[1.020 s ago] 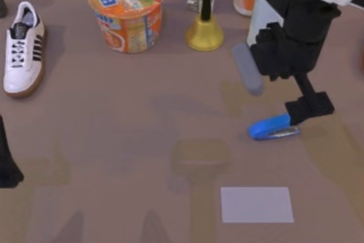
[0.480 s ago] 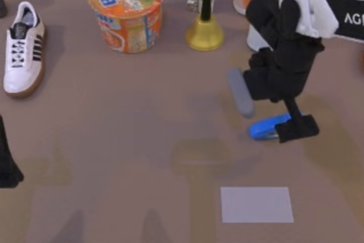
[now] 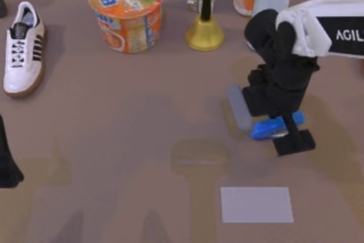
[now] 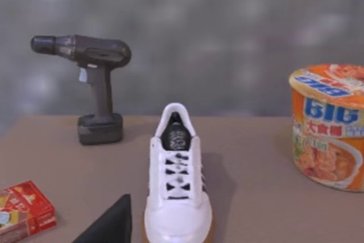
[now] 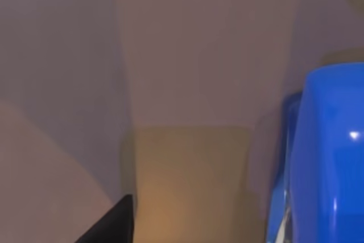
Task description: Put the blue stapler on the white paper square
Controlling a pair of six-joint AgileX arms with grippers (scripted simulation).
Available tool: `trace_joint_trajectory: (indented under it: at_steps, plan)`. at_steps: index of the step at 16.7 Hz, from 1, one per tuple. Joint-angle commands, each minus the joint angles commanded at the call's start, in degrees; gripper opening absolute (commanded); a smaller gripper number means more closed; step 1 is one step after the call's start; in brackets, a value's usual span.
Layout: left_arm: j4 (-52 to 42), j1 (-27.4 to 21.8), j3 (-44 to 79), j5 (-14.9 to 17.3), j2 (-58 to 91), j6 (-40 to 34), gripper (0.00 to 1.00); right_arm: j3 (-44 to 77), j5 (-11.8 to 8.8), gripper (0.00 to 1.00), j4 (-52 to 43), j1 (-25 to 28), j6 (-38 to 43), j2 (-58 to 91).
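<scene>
The stapler point(image 3: 267, 127) is small, bright blue and rounded on top, lying on the table point(image 3: 125, 118) right of centre, well apart from the paper point(image 3: 257, 204) nearer the front edge. The right gripper point(image 3: 284, 135) is down over it, fingers straddling its body; whether they are clenched on it I cannot tell. The left arm point(image 3: 7, 163) is parked at the left edge.

stapler point(image 3: 267, 127) right of centre under the right gripper point(image 3: 287, 132), paper square point(image 3: 257, 204) nearer the front edge below it, bell point(image 3: 205, 29) behind, noodle cup point(image 3: 126, 9) further left, shoe point(image 3: 23, 46) at far left
</scene>
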Motion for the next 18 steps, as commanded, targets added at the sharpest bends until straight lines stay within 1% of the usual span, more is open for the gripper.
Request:
trace_joint_trajectory:
  at_steps: [13,14,18]
  plan:
    - [0.0,0.0,0.0,0.0,0.0,0.0,1.0,0.0,0.0,0.02,0.0,0.0,0.0,0.0]
    - [0.0,0.0,0.0,0.0,0.0,0.0,1.0,0.0,0.0,0.0,0.0,0.0,0.0,0.0]
    - [0.0,0.0,0.0,0.0,0.0,0.0,1.0,0.0,0.0,0.0,0.0,0.0,0.0,0.0]
